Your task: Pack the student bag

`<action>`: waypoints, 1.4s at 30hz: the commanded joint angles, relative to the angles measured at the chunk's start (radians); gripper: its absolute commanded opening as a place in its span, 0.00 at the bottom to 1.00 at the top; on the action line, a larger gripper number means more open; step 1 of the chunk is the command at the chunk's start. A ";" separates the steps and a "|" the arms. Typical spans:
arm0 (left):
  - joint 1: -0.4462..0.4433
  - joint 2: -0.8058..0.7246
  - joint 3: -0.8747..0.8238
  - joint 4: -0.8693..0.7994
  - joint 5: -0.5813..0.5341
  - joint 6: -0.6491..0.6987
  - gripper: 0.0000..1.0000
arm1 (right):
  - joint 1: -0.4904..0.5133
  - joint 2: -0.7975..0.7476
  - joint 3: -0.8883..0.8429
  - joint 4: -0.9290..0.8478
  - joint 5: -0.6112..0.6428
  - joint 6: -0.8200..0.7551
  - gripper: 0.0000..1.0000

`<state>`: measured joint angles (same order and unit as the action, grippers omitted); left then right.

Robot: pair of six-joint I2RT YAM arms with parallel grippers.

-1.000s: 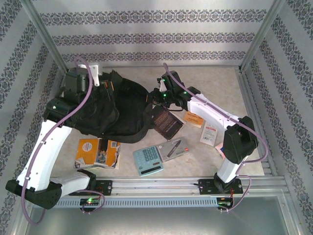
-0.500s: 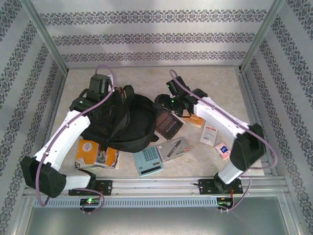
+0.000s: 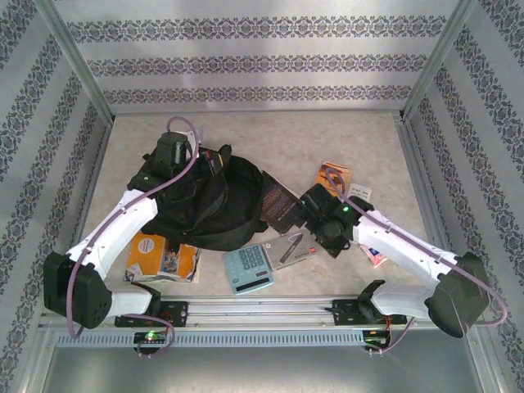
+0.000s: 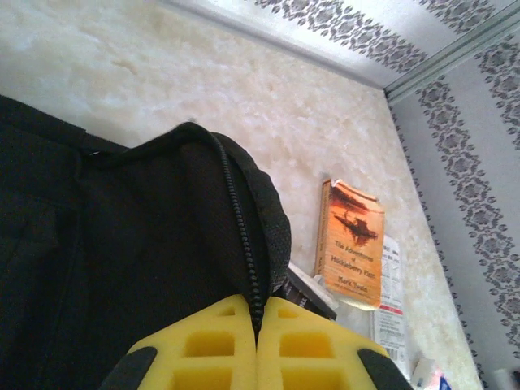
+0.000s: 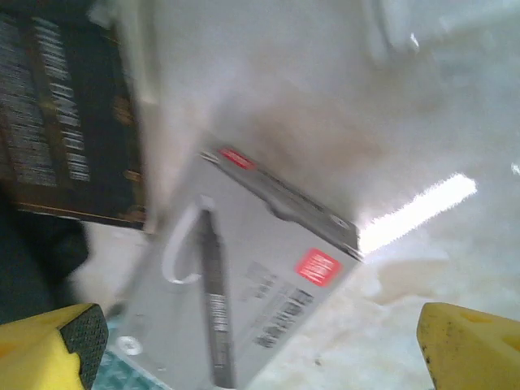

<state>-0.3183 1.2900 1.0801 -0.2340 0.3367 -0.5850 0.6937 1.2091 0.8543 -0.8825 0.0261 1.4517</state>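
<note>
Now the left gripper [image 4: 256,329] has its yellow pads [image 4: 203,345] pressed together on the zipper rim of the student bag [image 3: 214,205] (black, slumped), left of centre on the table [image 3: 246,135]. The right gripper [image 5: 260,349] is spread wide above a grey box [image 5: 244,296], holding nothing.

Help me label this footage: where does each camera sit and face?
Top external: above and behind the bases, looking down at the table; the left arm and right arm show.
Left wrist: on the left arm, looking across the student bag toward the far right corner; the left gripper, shut on the bag's zipper edge, shows.
Right wrist: on the right arm, looking down at a grey box; the open right gripper shows.
Shared: top and left wrist both show the orange book.
</note>
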 commanded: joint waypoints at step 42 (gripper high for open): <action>0.011 -0.043 0.000 0.066 -0.003 0.048 0.00 | 0.006 0.349 -0.025 0.374 -0.037 0.249 0.75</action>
<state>-0.3183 1.2629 1.0752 -0.2161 0.3363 -0.5644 0.7086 1.5581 0.8352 -0.5495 -0.0357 1.7309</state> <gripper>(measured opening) 0.060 0.765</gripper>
